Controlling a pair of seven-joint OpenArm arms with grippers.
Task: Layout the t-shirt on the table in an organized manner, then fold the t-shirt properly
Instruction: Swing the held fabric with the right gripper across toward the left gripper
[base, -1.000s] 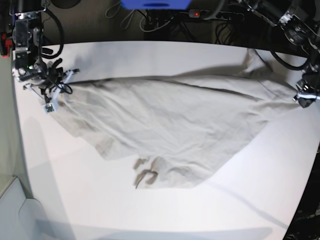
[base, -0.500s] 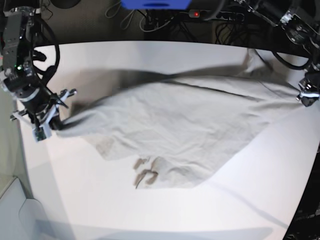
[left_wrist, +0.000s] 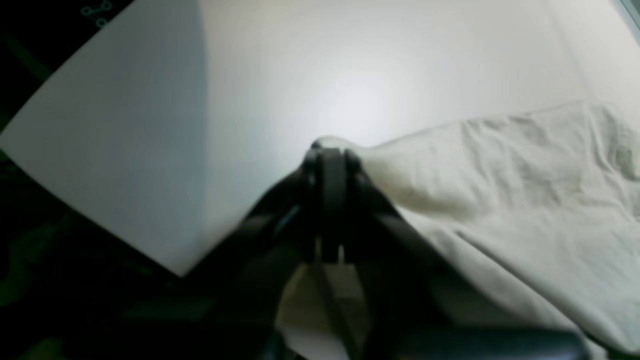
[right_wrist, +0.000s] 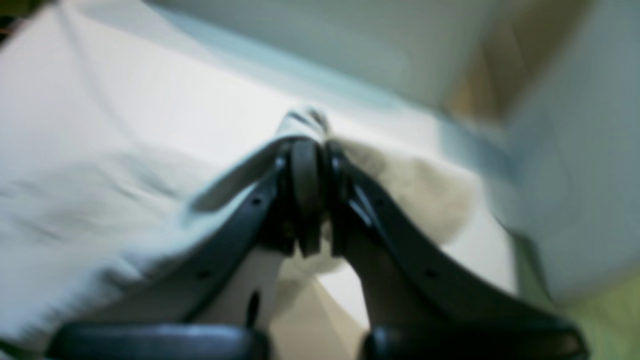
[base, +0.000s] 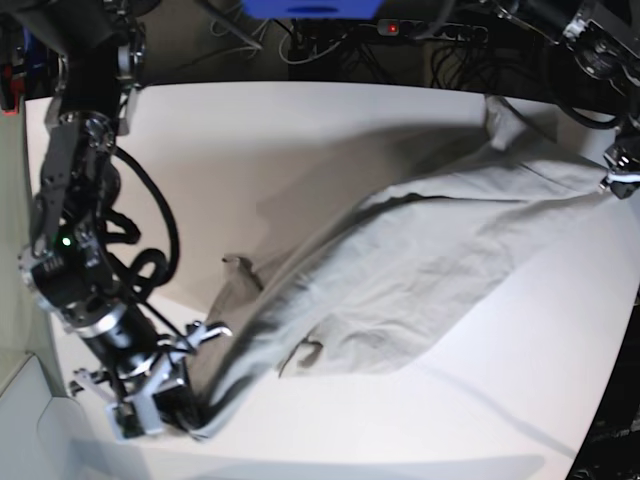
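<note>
Both grippers are clamping shut on the shirt (base: 420, 260): the right gripper (base: 185, 415) near the counter's (base: 330, 120) front corner, the left gripper (base: 618, 182) at its side edge. The step is going best if the right one swings its end high over the shirt while the left one holds its end nearly still.

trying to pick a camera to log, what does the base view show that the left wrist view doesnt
Only base: the whole t-shirt stretched between both arms, the right gripper pinching its near corner, and cables beyond the table.
Only left wrist: a close look at the left gripper, jaws shut on a bunched fold of fabric edge.
Both: the grey-beige shirt lying wrinkled on the white tabletop, and the left gripper holding it.
</note>
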